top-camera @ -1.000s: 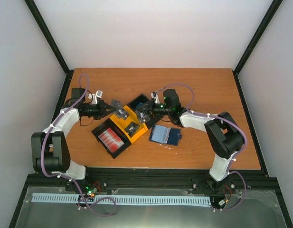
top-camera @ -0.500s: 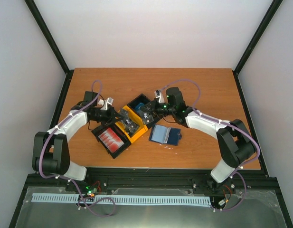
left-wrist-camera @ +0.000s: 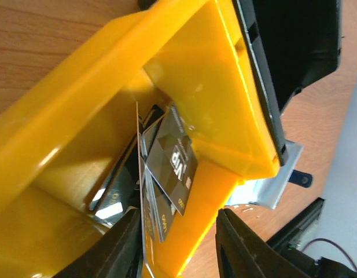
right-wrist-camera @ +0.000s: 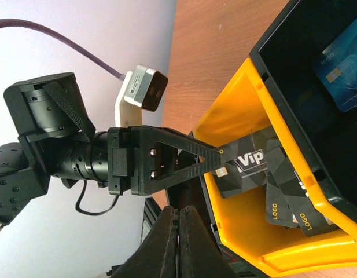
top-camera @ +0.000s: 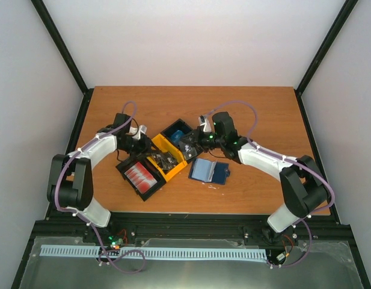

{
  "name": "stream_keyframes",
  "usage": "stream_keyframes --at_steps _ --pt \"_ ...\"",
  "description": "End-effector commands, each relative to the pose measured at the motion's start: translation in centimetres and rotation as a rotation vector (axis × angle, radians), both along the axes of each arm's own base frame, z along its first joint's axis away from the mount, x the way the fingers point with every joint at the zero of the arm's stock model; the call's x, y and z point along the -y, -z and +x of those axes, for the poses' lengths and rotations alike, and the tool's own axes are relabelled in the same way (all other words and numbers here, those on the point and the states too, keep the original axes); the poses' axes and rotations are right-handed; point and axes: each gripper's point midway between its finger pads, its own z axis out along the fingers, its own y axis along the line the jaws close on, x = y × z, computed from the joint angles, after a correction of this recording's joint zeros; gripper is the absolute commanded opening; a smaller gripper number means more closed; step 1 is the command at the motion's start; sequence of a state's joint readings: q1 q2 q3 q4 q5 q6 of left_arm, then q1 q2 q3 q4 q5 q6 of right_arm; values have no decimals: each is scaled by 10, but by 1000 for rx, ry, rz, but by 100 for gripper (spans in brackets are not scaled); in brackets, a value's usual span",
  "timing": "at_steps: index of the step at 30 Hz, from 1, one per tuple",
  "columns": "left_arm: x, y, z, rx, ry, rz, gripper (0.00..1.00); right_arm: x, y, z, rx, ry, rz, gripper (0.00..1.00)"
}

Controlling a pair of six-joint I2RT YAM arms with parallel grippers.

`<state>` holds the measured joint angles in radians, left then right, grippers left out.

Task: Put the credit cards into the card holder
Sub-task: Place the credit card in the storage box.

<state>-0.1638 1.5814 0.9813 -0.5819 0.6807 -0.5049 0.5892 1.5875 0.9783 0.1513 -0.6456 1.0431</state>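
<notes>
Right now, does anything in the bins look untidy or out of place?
Yes. The black cards in the yellow bin lie in a loose, overlapping heap, and one marked VIP sits askew on top. The red cards lie in an even row.

Blue wallet (top-camera: 210,171), red cards (top-camera: 140,175), yellow bin (left-wrist-camera: 224,75), black faceted VIP cards (left-wrist-camera: 175,159).

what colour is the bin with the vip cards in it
Yellow bin, clearest in the left wrist view.

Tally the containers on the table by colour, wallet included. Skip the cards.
Black bins: 2
Yellow bin: 1
Blue wallet: 1
Total: 4
</notes>
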Motion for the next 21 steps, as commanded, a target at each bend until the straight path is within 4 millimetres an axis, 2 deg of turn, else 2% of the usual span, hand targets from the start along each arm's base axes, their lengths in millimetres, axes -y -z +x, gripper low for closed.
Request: stream_keyframes --at_steps 1,7,12,16,19,20,21 --pt "-13 -14 4 30 -16 98 38 11 -7 -1 45 30 -36 3" --pt "-25 -33 3 64 -55 181 50 31 2 -2 88 83 -171 3" --pt "-26 -44 2 93 -77 210 60 40 5 -6 111 96 -207 3" --pt "-31 -47 1 95 -106 232 62 42 1 -11 119 88 -203 3" --pt "-17 -72 -1 177 -86 131 63 43 -7 -15 140 80 -195 3" --pt "-6 -88 1 244 -58 53 65 43 -11 -16 151 76 -181 3" --pt "10 -104 -6 287 -7 -49 68 42 -16 -18 160 73 -161 3"
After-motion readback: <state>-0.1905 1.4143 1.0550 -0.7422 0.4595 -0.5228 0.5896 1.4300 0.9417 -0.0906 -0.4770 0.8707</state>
